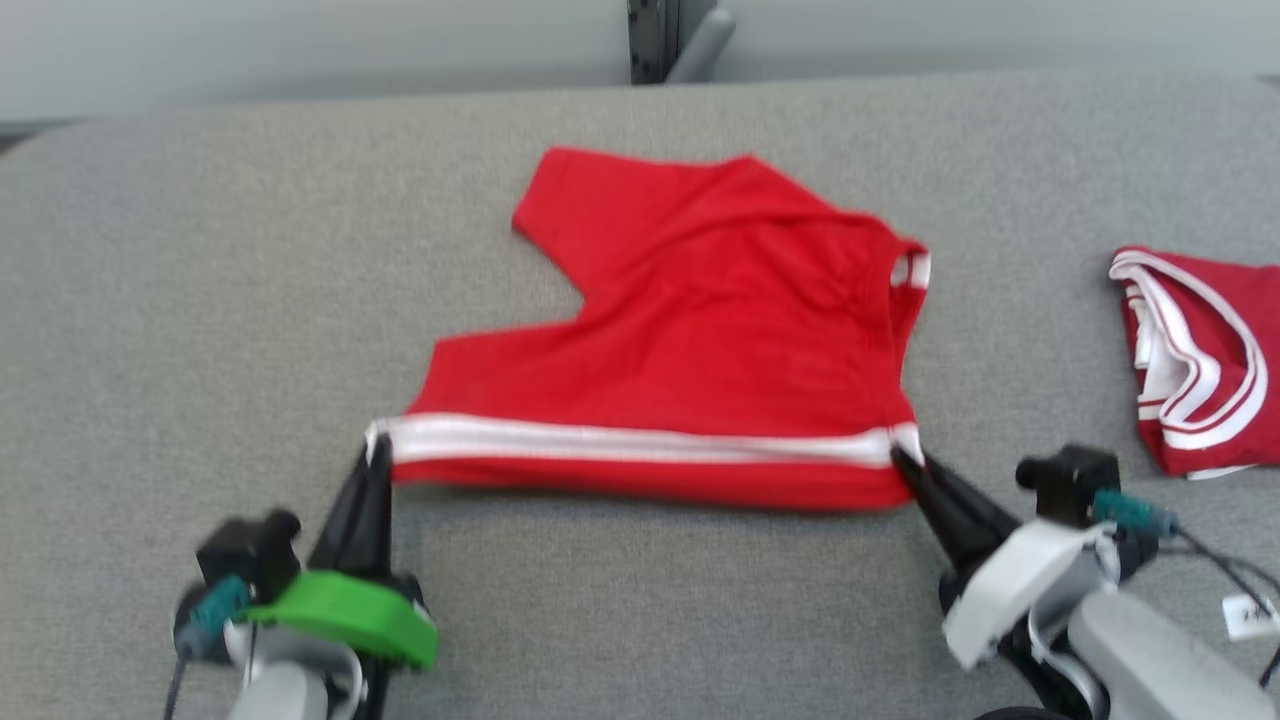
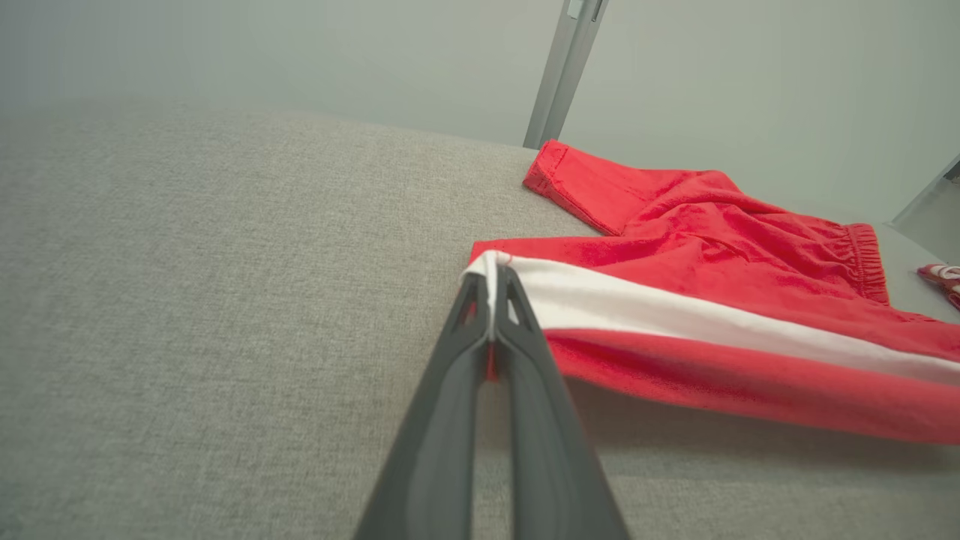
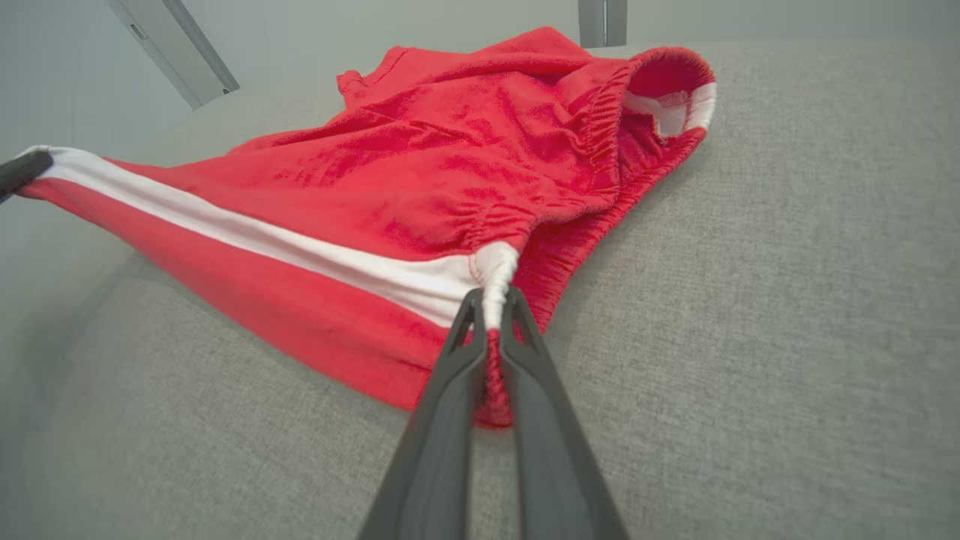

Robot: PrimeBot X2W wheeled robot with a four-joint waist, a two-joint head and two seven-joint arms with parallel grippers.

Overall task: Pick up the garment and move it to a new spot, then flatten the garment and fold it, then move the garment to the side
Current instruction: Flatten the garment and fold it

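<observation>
Red shorts (image 1: 700, 310) mid-worktop (image 1: 200, 300); near, white-striped edge lifted and drawn taut, far part flat on the surface. Clamped at the leg-hem end of the stripe by left pincer (image 1: 377, 447), at the waistband end by right pincer (image 1: 903, 460). Judged soft, light, limp; prone to sag and wrinkle. Best gripped at stitched hem and elastic corners, as now. Second red garment (image 1: 1195, 360) well apart, right.
</observation>
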